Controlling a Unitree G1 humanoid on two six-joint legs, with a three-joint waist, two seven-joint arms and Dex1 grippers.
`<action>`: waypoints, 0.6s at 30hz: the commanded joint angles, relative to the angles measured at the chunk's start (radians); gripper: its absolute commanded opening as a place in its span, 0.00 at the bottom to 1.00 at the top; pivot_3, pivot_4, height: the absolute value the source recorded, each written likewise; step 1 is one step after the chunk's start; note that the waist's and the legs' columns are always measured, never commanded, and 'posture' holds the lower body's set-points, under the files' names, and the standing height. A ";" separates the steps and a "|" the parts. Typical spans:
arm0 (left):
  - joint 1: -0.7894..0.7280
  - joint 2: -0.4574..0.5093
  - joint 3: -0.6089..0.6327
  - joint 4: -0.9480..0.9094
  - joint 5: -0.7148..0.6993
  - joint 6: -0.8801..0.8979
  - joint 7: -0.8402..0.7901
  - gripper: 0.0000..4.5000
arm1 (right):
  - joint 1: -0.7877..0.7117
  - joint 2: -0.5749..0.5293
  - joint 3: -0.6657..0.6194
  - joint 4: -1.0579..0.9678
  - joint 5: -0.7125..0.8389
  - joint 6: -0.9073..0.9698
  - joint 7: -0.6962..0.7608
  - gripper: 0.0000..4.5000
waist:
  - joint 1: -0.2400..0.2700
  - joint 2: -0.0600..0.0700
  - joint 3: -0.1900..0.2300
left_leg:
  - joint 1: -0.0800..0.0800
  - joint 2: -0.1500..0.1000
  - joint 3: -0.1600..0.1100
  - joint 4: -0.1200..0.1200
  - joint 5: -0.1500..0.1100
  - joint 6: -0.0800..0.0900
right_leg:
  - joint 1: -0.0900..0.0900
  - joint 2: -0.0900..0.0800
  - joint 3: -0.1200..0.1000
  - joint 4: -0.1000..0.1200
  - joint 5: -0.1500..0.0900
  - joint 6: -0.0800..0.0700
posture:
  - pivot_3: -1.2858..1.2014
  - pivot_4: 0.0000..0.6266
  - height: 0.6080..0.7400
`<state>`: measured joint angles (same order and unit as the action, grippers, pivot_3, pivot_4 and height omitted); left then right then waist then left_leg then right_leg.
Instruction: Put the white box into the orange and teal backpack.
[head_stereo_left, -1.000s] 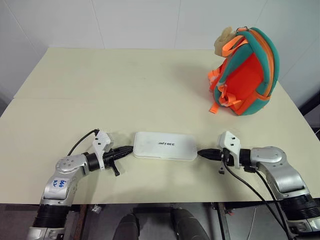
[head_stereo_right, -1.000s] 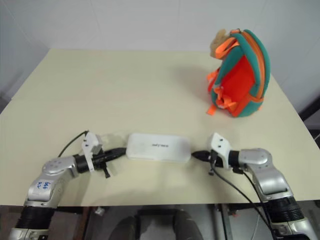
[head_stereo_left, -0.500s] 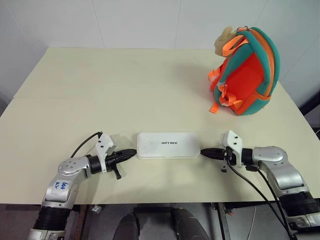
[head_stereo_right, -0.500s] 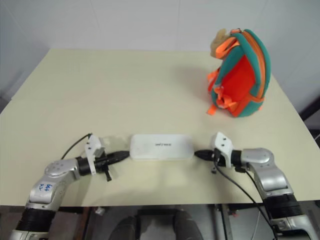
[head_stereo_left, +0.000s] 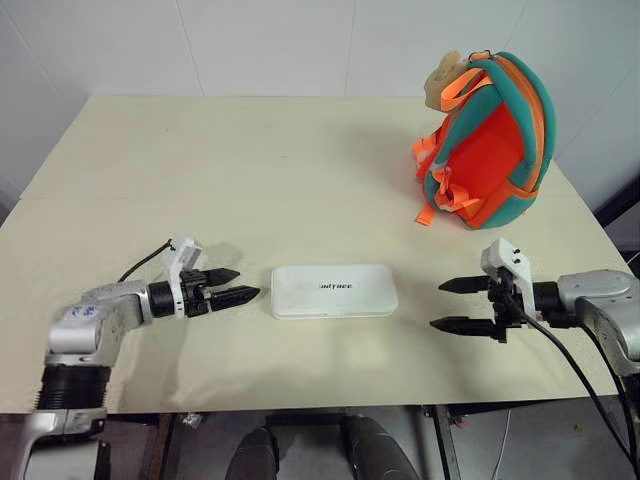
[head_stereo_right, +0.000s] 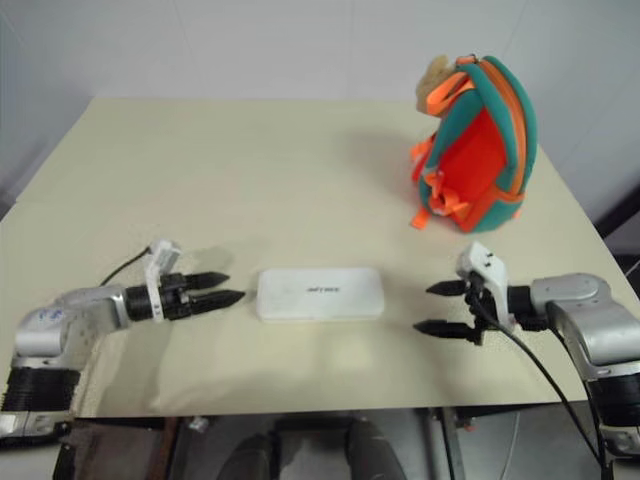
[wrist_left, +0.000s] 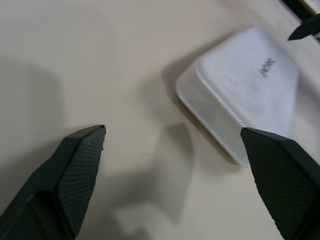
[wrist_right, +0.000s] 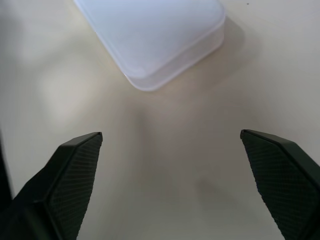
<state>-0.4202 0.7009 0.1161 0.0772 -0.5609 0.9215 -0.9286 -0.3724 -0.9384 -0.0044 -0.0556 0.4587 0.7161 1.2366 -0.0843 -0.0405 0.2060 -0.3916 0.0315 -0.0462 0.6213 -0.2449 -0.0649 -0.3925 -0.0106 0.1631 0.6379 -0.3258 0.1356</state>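
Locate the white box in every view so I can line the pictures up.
Left eye view: white box lies flat, low and centre, between the two grippers.
Right eye view: low, just left of centre.
Left wrist view: upper right, past the fingertips.
Right wrist view: top centre, one rounded corner nearest.
Shared landmark: the cream table beneath it.

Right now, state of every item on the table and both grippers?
white box: lying flat on the table, lid closed, held by nothing.
orange and teal backpack: standing upright at the far right; whether it is unzipped cannot be told.
left gripper: open, apart from the box.
right gripper: open, apart from the box.
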 joint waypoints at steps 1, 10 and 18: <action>-0.037 -0.039 -0.022 -0.002 -0.052 0.119 0.017 0.99 | -0.052 0.017 -0.005 -0.051 0.041 0.088 -0.040 1.00 | 0.002 0.000 0.000 | 0.000 0.000 0.000 0.000 0.000 0.000 | 0.000 0.000 0.000 0.000 0.000 0.000 | 0.52 0.24 1.00; -0.078 -0.153 -0.044 0.006 -0.069 0.218 0.094 0.99 | -0.090 0.085 0.079 -0.042 -0.003 0.077 -0.084 1.00 | 0.014 0.000 0.000 | -0.002 0.000 -0.001 0.001 -0.001 0.000 | 0.000 -0.001 -0.001 -0.001 0.000 0.000 | 0.52 0.24 1.00; -0.074 -0.182 -0.099 0.001 -0.065 0.240 0.095 0.99 | -0.100 0.117 0.108 -0.062 -0.003 0.099 -0.114 1.00 | 0.032 0.000 0.000 | -0.001 -0.001 -0.001 0.001 -0.001 0.000 | 0.001 -0.001 -0.001 -0.001 0.000 0.000 | 0.52 0.24 1.00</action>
<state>-0.5159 0.5298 0.0810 0.0735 -0.6248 1.1122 -0.8308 -0.4557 -0.8166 0.1139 -0.0870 0.4498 0.8119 1.1280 -0.0525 -0.0402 0.2057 -0.3926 0.0307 -0.0473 0.6226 -0.2460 -0.0653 -0.3920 -0.0115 0.1618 0.6367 -0.3261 0.1358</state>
